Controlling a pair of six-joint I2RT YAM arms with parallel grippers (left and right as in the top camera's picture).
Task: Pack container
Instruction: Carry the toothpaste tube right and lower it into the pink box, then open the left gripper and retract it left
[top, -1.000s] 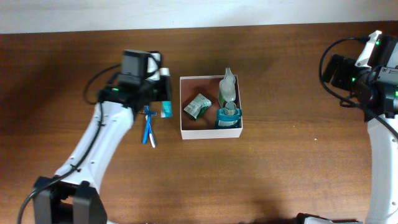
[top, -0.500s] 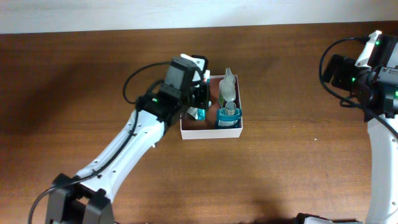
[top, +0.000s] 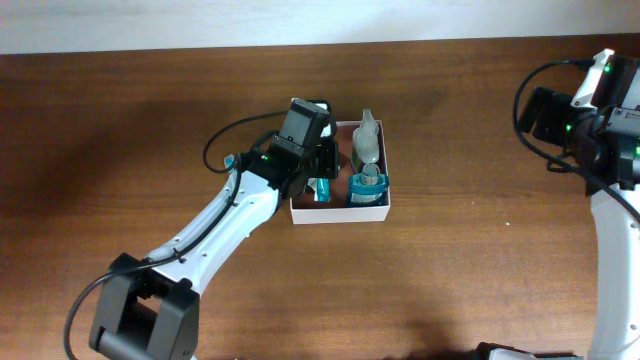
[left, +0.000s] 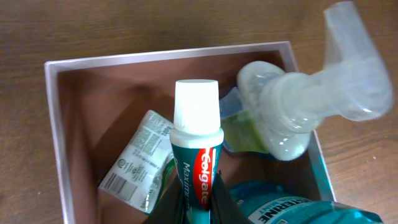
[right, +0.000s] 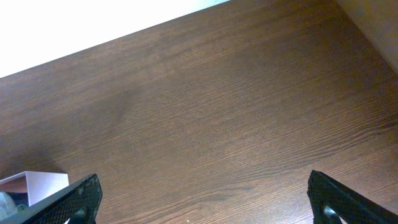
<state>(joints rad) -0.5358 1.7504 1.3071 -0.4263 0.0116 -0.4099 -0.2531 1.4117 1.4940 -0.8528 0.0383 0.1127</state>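
1. The container (top: 340, 213) sits near the middle of the table (top: 480, 280), a little closer to the far edge. It is a square, shallow, open box with white walls and a reddish-brown inside (left: 99, 99).
2. The left gripper (left: 198, 200) is over the left half of the container. Its jaws are closed on the lower body of a toothpaste tube (left: 196, 146), whose white cap points up toward the wrist camera.
3. A green-and-white packet (left: 140, 163) lies on the container floor, just left of the tube and partly behind it.
4. A clear pump bottle (left: 292, 115) occupies the far right part of the container, its nozzle reaching past the far wall.
5. A blue bottle (left: 292, 210) fills the near right corner, touching the pump bottle.
6. The right gripper (right: 202, 180) is held above bare table by the right edge, well apart from the container, with its jaws spread wide and holding nothing.
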